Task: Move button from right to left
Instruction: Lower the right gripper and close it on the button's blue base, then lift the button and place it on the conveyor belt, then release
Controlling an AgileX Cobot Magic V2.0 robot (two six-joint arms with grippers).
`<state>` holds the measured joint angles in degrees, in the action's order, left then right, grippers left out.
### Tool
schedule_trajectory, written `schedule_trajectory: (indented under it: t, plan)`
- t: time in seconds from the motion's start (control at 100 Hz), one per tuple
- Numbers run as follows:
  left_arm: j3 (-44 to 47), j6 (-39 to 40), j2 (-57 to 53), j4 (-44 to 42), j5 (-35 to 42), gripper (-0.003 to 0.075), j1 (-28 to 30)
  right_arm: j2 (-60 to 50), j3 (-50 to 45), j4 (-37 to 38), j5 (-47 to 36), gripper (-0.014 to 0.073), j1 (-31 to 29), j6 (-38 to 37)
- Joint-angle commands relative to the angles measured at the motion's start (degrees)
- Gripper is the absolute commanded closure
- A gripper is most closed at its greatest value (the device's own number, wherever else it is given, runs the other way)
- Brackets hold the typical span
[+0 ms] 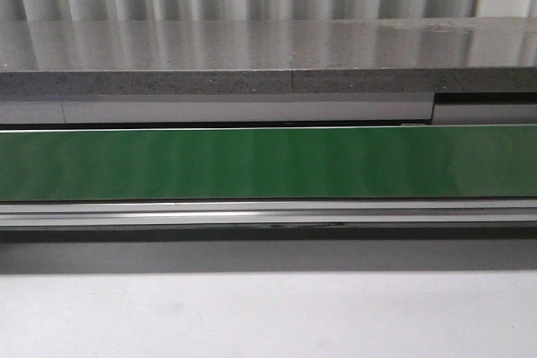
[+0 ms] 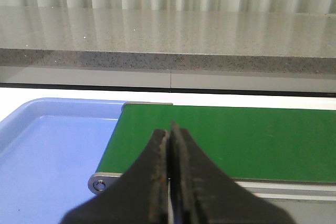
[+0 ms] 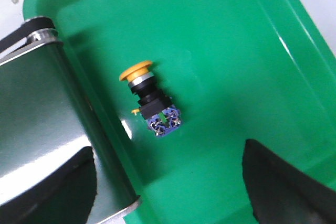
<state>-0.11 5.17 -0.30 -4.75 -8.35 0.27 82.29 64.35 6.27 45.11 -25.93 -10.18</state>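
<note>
Overhead, right pincer [image 3: 170, 182] agape above button [image 3: 149, 100]

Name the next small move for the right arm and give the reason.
Probably lower the right gripper straight down over the button. Its jaws are open, the button lies on its side, ungrasped, in the green tray, between the fingertips' line.

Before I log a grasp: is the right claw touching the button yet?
Apart. The right wrist view shows the button lying on the green tray's floor, with bare tray between it and both fingers of the open right claw.
</note>
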Motion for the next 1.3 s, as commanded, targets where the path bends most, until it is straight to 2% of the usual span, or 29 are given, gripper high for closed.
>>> schedule_trajectory:
  t: [0.0,0.47,0.65,1.09,1.16,1.29]
  plan:
    - [1.4,0.0,-2.0,0.3,4.5,0.074,0.1,1.5,3.9,0.2,-0.1,0.0022,-1.2,0.3]
    - [1.4,0.0,-2.0,0.3,4.5,0.074,0.1,16.2,15.0,-1.9,7.0,0.0022,-1.8,0.4]
    - [1.4,0.0,-2.0,0.3,4.5,0.074,0.1,19.9,16.2,-2.9,8.6,0.0022,-1.8,0.4]
    - [1.4,0.0,-2.0,0.3,4.5,0.074,0.1,28.4,16.2,-2.9,6.2,0.0031,-1.8,0.4]
    - [1.4,0.0,-2.0,0.3,4.5,0.074,0.1,28.5,16.2,-2.9,5.5,0.0125,-1.8,0.4]
    - [1.4,0.0,-2.0,0.3,4.5,0.074,0.1,28.5,16.2,-2.9,5.5,0.0476,-1.8,0.3]
